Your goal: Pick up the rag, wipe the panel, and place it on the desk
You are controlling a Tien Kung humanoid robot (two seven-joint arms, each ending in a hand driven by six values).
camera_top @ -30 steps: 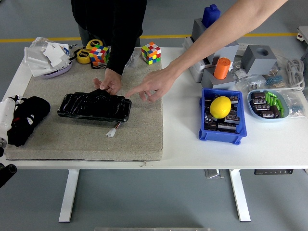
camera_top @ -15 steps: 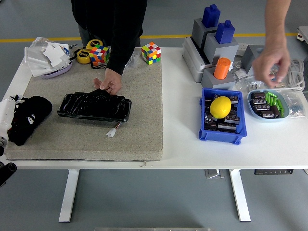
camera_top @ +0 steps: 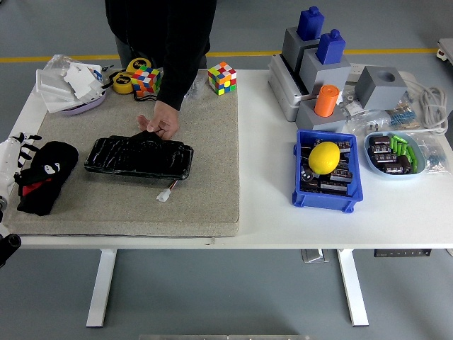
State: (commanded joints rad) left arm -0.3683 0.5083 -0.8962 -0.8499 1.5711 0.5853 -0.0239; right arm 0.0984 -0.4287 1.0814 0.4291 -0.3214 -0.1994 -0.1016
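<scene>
The black rag [camera_top: 48, 173] lies bunched at the left edge of the grey mat [camera_top: 205, 191]. My left hand [camera_top: 21, 152] comes in from the left edge and is half open at the rag's left side, low over the mat. The black panel [camera_top: 139, 157] lies flat on the mat to the right of the rag, with a small white plug [camera_top: 164, 196] on a wire at its front. A person in black stands at the far side, one hand [camera_top: 160, 125] resting on the panel's far edge. My right arm is out of view.
Two colour cubes [camera_top: 221, 77], tape rolls [camera_top: 124, 81] and a bowl of white scraps [camera_top: 71, 88] sit along the far edge. On the right stand grey fixtures [camera_top: 311, 71], a blue bin [camera_top: 327, 198] with a yellow lemon [camera_top: 325, 157], and a dish of parts [camera_top: 393, 152].
A second person's arm that reached across over the mat has pulled away to the right and left the view. My left hand and the rag have shifted slightly to the right.
</scene>
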